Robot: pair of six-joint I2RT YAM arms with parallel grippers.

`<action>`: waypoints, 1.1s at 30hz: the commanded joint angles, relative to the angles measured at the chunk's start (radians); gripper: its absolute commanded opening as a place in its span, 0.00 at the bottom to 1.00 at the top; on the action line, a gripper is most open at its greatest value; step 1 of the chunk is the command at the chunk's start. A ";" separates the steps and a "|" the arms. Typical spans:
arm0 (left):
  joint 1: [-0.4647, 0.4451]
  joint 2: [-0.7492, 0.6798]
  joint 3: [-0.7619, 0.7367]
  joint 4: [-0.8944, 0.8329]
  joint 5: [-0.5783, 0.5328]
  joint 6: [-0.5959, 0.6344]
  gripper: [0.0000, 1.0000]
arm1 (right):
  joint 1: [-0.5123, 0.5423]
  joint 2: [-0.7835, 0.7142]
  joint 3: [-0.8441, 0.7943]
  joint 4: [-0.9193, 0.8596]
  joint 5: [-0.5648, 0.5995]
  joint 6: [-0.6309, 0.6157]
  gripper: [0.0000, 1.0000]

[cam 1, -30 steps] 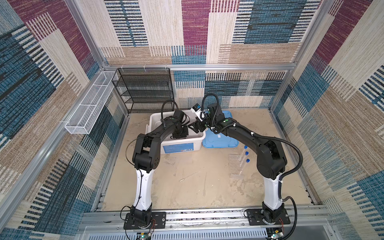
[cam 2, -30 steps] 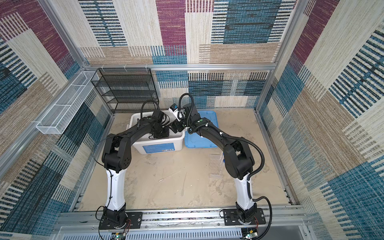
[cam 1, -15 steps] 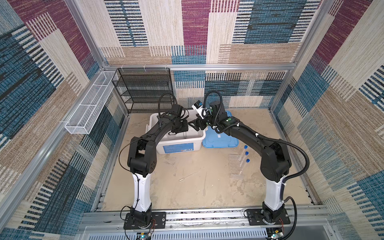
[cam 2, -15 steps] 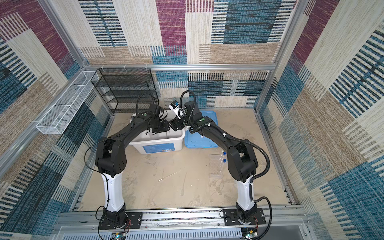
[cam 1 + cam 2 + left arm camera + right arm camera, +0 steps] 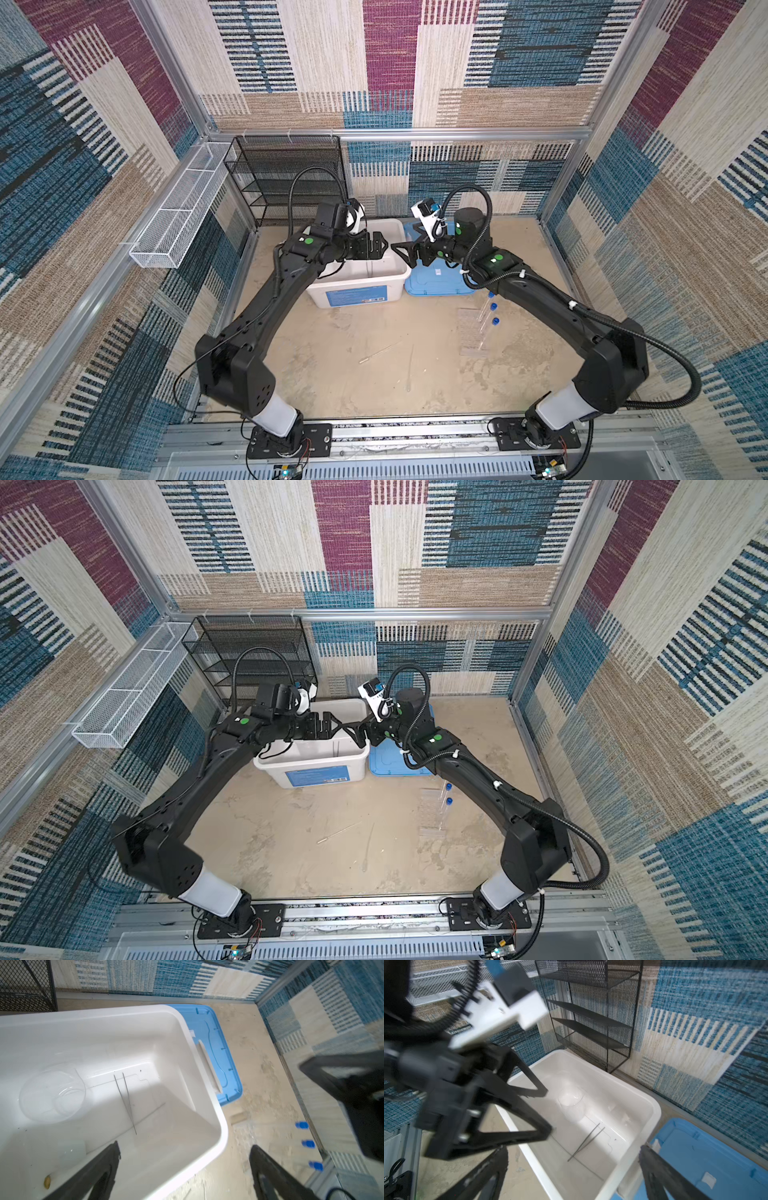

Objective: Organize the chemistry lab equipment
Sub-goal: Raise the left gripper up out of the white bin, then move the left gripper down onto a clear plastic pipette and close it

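**Both pincers empty over the bin — table items still to fetch**

Left pincer [image 5: 380, 245] and right pincer [image 5: 401, 252] face each other above the white bin [image 5: 395, 277], tips near but apart. Both stand wide open with nothing between the jaws; the wrist views confirm it.

In the bin, seen by left wrist: tweezers [image 5: 125, 1101] flat on the bottom, a clear beaker [image 5: 53, 1095] standing upright beside them, a small clear cup [image 5: 72, 1152] near the front wall, and a thin rod [image 5: 152, 1112] crossing under the tweezers' tip. The blue lid [image 5: 440, 282] lies on the table against the bin's right side.

Still out on the table: three blue-capped tubes [image 5: 486, 324] resting on the clear rack [image 5: 471, 332], under the right arm's forearm; two thin rods [image 5: 380, 353] on bare table toward the middle.

Judgement — a drop into the bin looks finished and the step in hand is the pull-away. Roughly half the kit is stowed.

Next move, as I read it: right arm backs off and swings down to the tubes, which lie nearest it. They are slim and clear and will roll, so a grip across the middle, taken squarely, seems wise. The rods lie flat and thin — hardest pick, wants fingertips right at the table.
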 commanded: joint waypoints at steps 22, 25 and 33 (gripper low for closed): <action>-0.230 -0.167 -0.731 0.146 -0.190 0.029 0.66 | 0.034 -0.377 -0.549 -0.040 -0.044 0.173 0.92; -0.264 -0.124 -0.776 0.226 -0.186 -0.006 0.60 | 0.043 -0.372 -0.558 -0.029 -0.047 0.173 0.92; -0.326 -0.041 -0.776 0.209 -0.302 -0.010 0.50 | 0.051 -0.348 -0.543 -0.032 -0.051 0.154 0.92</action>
